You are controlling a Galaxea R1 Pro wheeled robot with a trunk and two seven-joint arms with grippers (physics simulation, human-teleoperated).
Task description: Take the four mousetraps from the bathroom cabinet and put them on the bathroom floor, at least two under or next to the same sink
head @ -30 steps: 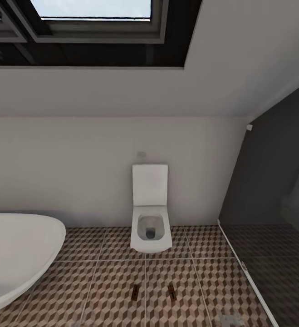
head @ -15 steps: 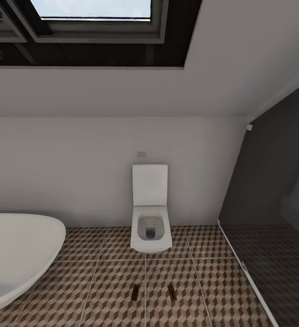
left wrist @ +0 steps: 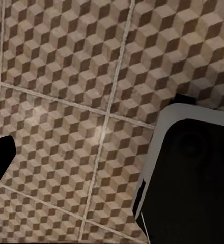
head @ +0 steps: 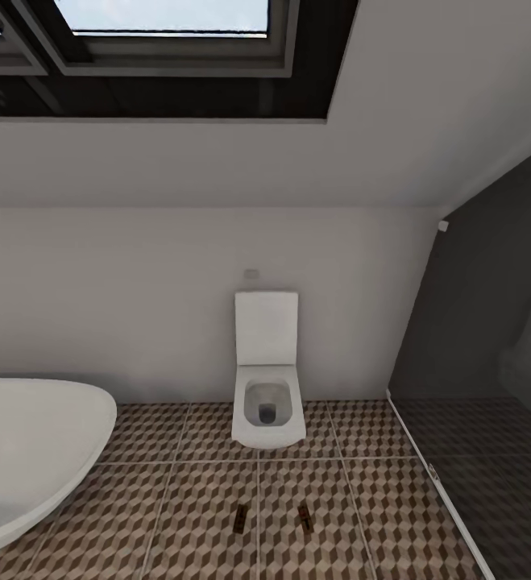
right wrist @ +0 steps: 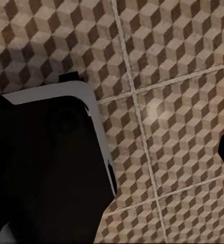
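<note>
Two mousetraps (head: 242,518) (head: 304,517) lie flat on the bathroom floor (head: 192,499), low in the centre of the head view, side by side but apart, in front of a white toilet (head: 267,403). A white bathtub (head: 31,459) fills the lower left. Whether either arm's fingers are apart or together cannot be told.

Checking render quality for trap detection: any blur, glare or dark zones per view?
Head view: soft, two mousetraps are small blurry marks; right wall dim. Left wrist view: faint sheen on floor. Right wrist view: tiles slightly soft, pale sheen.
</note>
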